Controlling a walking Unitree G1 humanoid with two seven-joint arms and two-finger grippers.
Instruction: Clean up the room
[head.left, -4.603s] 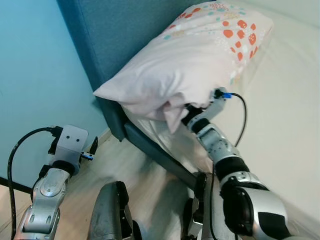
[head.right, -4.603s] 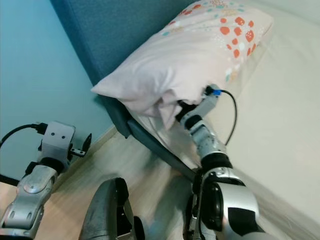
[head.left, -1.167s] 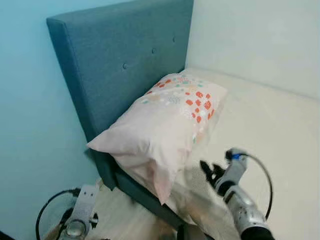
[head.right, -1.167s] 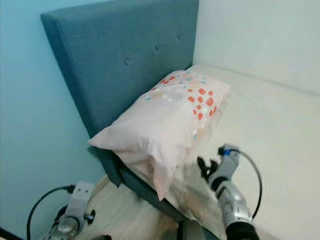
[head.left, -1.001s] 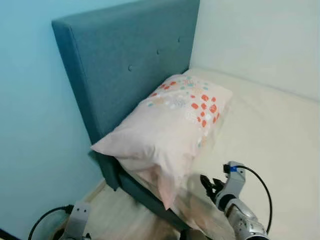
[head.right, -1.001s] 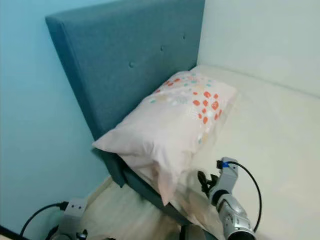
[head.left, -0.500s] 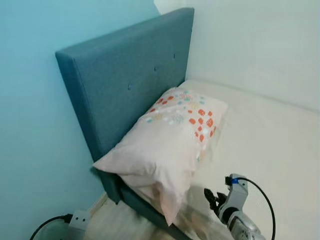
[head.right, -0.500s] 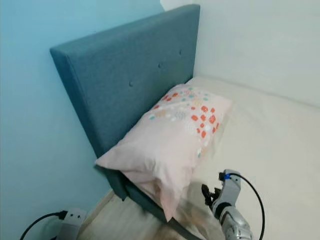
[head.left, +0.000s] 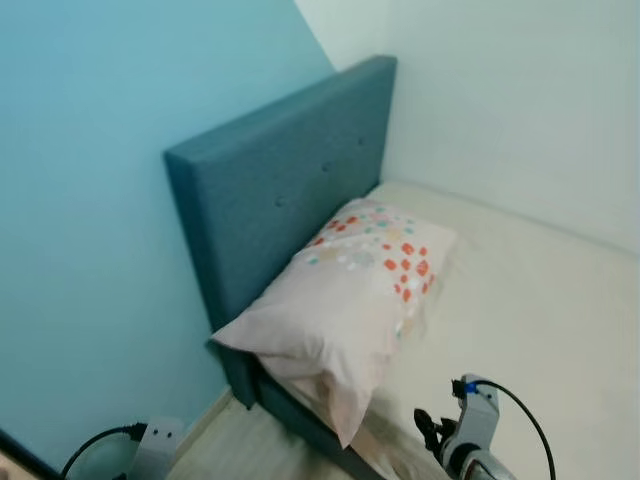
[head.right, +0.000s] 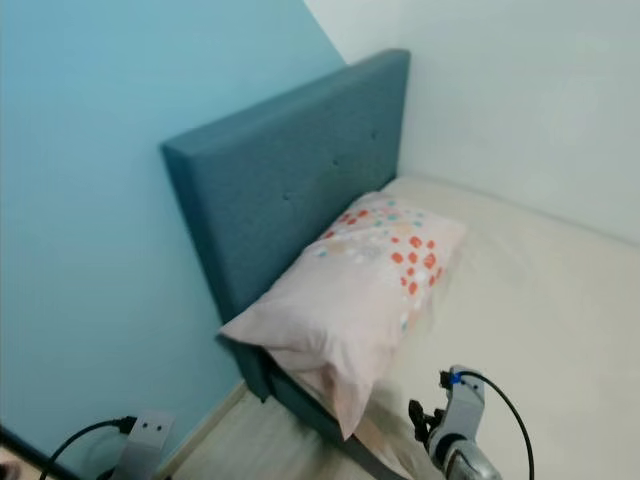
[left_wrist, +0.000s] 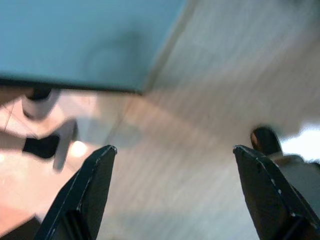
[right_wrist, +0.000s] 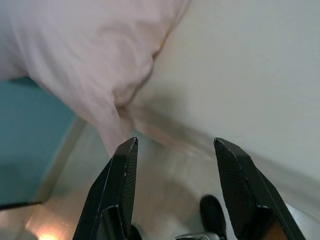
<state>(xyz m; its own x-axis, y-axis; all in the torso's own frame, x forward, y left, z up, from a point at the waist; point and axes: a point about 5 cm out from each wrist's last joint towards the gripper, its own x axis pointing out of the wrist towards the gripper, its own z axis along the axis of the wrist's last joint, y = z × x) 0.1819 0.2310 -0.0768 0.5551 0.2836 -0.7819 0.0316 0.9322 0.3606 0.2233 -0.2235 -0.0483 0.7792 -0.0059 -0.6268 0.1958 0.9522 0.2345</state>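
Right gripper (right_wrist: 172, 150) spread, empty, pillow (head.left: 350, 290) just ahead on bed (head.left: 530, 310), left gripper (left_wrist: 172, 155) spread above floor (left_wrist: 200, 100)

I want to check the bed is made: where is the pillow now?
In the head views the pillow lies at the head of the bed, leaning against the blue headboard, one corner hanging over the mattress edge, ahead and left of the right gripper.

The left gripper (left_wrist: 172, 150) is seen with its two black fingers (left_wrist: 85, 192) spread wide apart, nothing held between them. Below, blurred pale wood floor (left_wrist: 200, 100) is met by a blue wall (left_wrist: 85, 40).
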